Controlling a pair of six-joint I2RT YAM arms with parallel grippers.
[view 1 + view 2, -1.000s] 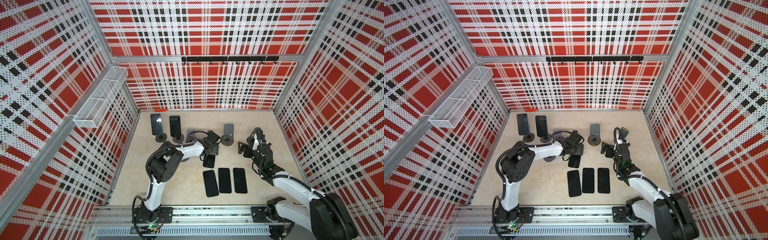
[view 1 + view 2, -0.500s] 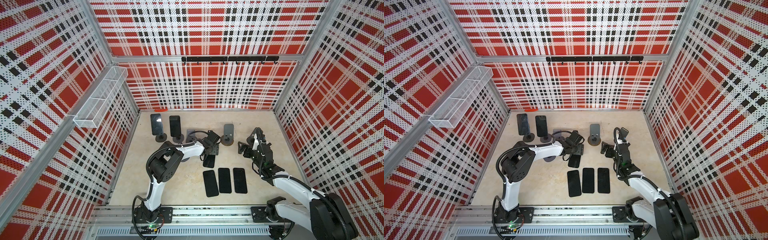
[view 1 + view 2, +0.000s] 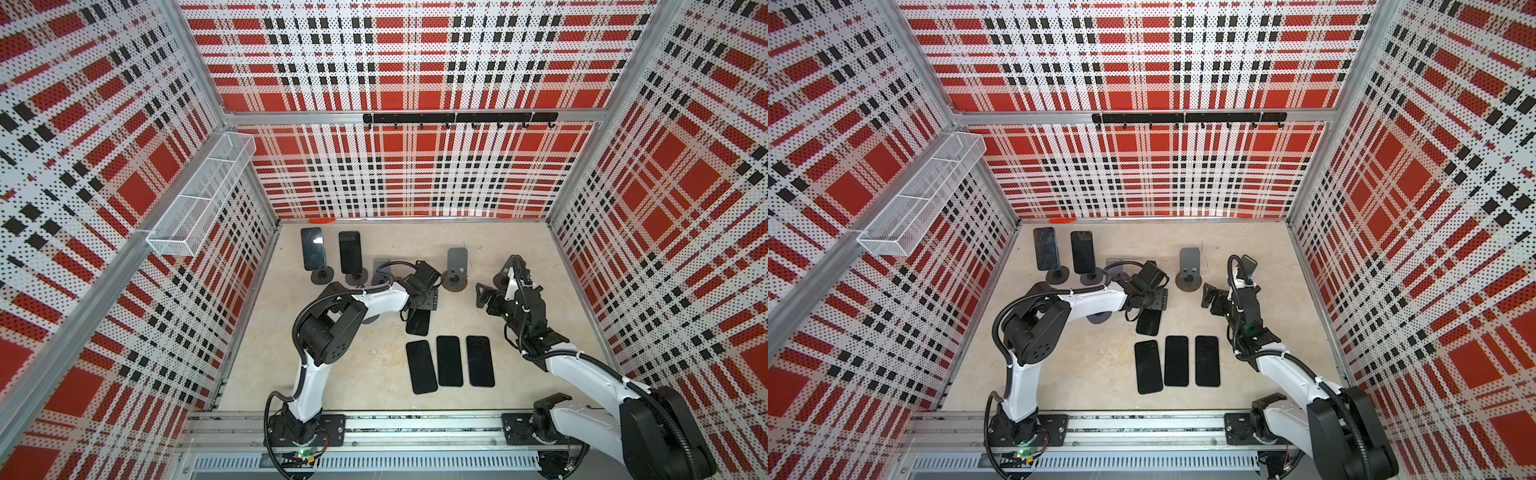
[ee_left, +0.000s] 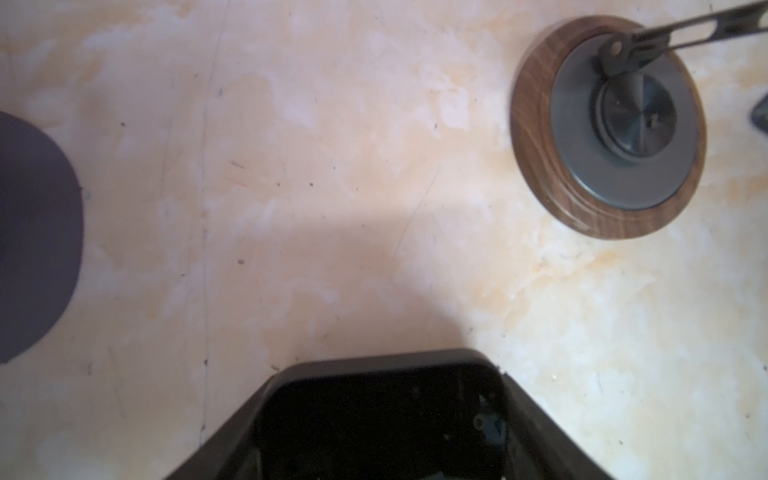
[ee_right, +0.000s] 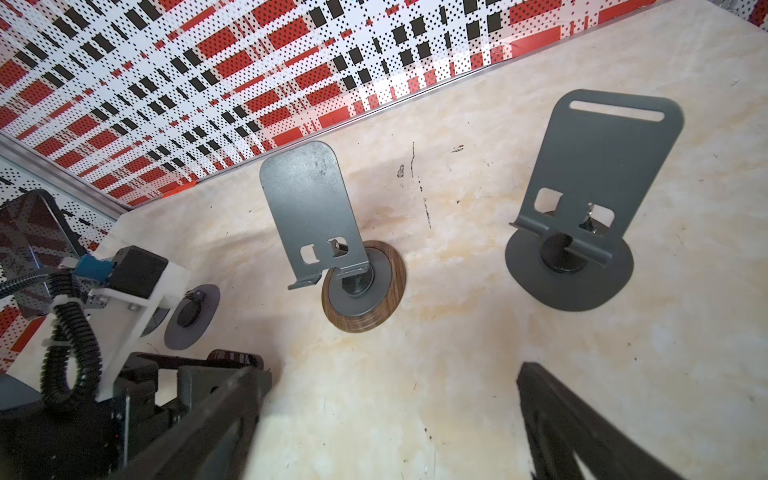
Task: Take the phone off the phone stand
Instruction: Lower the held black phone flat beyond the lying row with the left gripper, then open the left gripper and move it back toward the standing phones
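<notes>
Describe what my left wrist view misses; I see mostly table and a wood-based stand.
Observer: Two phones stand upright on stands at the back left.
Operator: Count the flat ones.
Observer: Four lie flat: a row of three near the front, and a fourth phone partly under your left hand.
Operator: Report the other arm.
Observer: The right hand is open and empty, hovering near that wood-based stand.
</notes>
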